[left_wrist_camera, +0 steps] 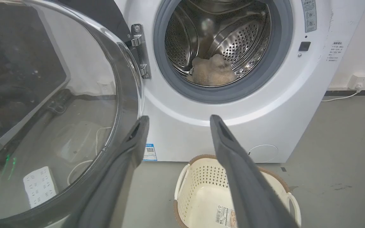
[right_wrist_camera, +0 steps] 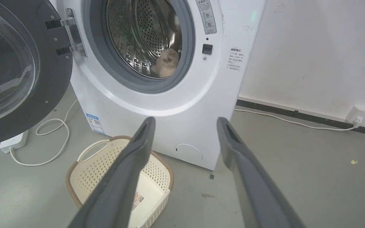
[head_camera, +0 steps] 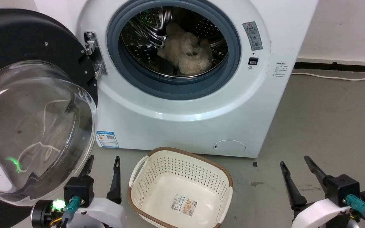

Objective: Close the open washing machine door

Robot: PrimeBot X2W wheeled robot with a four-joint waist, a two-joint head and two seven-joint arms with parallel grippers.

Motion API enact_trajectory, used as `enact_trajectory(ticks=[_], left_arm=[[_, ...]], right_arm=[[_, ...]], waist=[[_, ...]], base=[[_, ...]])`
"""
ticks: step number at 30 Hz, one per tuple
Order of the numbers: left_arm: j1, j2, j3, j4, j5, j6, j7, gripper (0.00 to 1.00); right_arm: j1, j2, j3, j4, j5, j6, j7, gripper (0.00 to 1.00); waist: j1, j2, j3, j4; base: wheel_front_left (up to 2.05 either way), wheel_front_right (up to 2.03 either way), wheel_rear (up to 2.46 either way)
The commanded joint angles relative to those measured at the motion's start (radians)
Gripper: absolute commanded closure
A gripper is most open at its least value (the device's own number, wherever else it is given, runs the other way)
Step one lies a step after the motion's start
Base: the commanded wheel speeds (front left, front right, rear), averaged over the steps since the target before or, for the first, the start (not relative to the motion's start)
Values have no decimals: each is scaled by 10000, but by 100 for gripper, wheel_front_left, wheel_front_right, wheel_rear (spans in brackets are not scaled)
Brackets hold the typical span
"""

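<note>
The washing machine door (head_camera: 27,104) is hanging wide open from the left edge of the white washing machine (head_camera: 185,123), while the left gripper (head_camera: 104,157) and right gripper (head_camera: 294,160) are hovering with fingers spread, gripping nothing.

I count one washing machine (head_camera: 182,120), one washing machine door (head_camera: 17,41), one blue sticker (head_camera: 107,139), one round hatch (head_camera: 230,147), one fluffy beige bundle (head_camera: 185,52), one cream basket (head_camera: 169,167), one white power strip (right_wrist_camera: 13,141), and my two grippers: left gripper (head_camera: 104,157) and right gripper (head_camera: 294,160).
</note>
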Motion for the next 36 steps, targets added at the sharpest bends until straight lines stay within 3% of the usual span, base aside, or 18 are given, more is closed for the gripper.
enact_trajectory(ticks=[1, 13, 24, 36], left_arm=[[6, 6, -24, -1, -13, 14, -105, 0], [81, 15, -182, 41, -33, -14, -356, 0], [175, 91, -307, 87, -31, -68, -586, 0], [418, 97, -232, -221, -69, 164, -836, 0]], right_arm=[[29, 4, -45, 24, 77, 1, -113, 0], [163, 9, -13, 62, 142, 2, -363, 0], [294, 13, 305, 131, 243, 3, -593, 0], [-157, -244, 1075, 467, 368, 4, -843, 0]], waist=[[0, 0, -7, 20], [0, 0, -125, 426], [0, 0, -268, 1230], [0, 0, -89, 1887]], base=[[0, 0, 0], [0, 0, 0], [0, 0, 0], [0, 0, 0]])
